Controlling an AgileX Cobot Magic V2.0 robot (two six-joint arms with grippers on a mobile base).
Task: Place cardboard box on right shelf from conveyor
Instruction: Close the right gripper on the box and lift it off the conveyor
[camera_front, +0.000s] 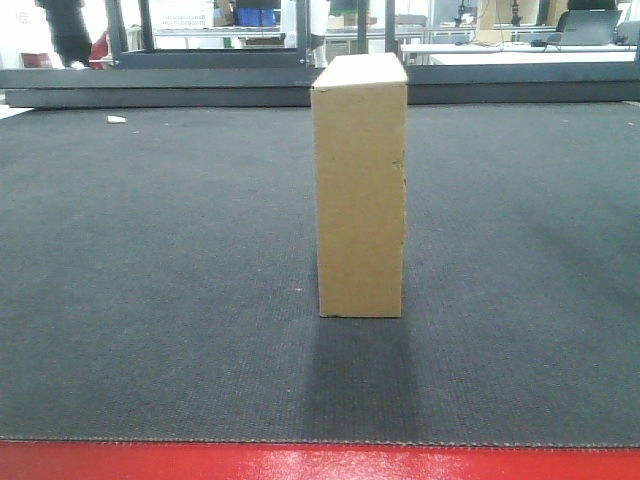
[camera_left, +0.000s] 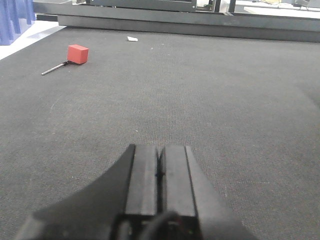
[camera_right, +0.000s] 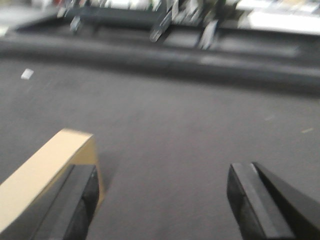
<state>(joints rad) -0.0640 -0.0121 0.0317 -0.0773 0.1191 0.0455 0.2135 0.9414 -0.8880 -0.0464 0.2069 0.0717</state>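
A plain tan cardboard box (camera_front: 360, 185) stands upright on its narrow end in the middle of the dark-grey conveyor (camera_front: 150, 280). In the right wrist view the box (camera_right: 47, 172) shows at lower left, its top just behind my left finger (camera_right: 75, 200). My right gripper (camera_right: 165, 200) is open wide, with only bare belt between the fingers. My left gripper (camera_left: 160, 172) is shut with nothing in it, low over the belt (camera_left: 225, 100). The right shelf is out of view.
A red block on a thin metal rod (camera_left: 75, 55) lies at the belt's far left. A white scrap (camera_front: 117, 119) lies near the far edge. The belt has a glossy red front edge (camera_front: 320, 462) and a dark metal frame (camera_front: 200, 85) behind.
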